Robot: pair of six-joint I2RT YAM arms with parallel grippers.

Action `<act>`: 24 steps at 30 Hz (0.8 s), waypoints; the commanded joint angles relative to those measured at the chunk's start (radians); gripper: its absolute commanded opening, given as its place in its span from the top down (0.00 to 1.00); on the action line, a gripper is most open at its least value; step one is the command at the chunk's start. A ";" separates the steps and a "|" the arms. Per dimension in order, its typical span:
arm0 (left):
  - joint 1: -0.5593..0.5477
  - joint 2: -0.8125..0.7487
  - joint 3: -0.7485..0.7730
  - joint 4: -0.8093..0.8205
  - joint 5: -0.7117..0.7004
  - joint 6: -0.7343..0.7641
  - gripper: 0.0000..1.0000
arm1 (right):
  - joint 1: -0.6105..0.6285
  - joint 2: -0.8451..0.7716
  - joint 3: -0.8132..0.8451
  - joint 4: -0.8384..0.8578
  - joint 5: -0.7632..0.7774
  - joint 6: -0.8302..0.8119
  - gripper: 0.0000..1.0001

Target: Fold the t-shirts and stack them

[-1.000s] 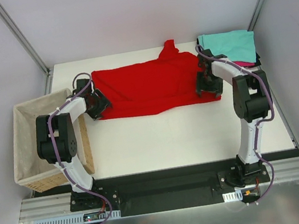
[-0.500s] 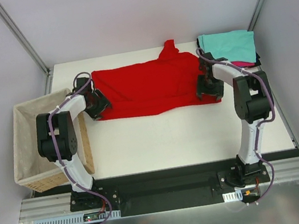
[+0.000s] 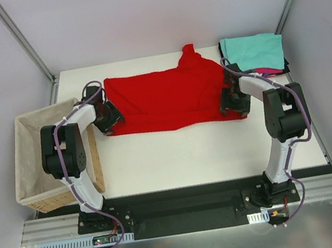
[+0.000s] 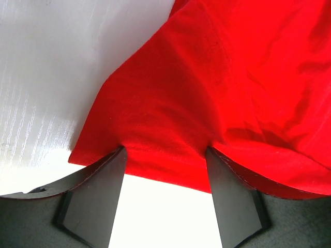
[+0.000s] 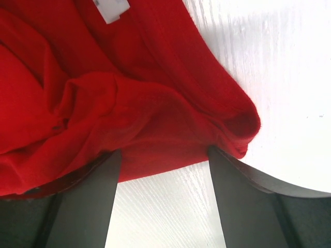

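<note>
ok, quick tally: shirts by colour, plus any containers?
Bright red cloth t-shirt: 1
Teal folded cloth t-shirt: 1
Magenta-pink folded t-shirt, edge showing: 1
Black folded t-shirt, edge showing: 1
Woven wicker basket, beige lining: 1
Total: 5

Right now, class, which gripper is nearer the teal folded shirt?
Right. The right gripper sits close beside the teal shirt; the left gripper is across the table, by the basket.
</note>
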 commanded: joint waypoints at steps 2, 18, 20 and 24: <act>-0.009 -0.003 -0.069 -0.105 -0.036 0.016 0.36 | 0.012 -0.038 -0.094 -0.049 0.014 0.019 0.29; -0.054 -0.213 -0.313 -0.095 -0.088 -0.047 0.37 | 0.057 -0.246 -0.367 -0.017 0.044 0.067 0.29; -0.062 -0.249 -0.351 -0.086 -0.094 -0.051 0.37 | 0.070 -0.281 -0.392 -0.015 0.050 0.076 0.29; -0.068 -0.302 -0.402 -0.080 -0.094 -0.062 0.37 | 0.074 -0.334 -0.454 -0.015 0.075 0.091 0.28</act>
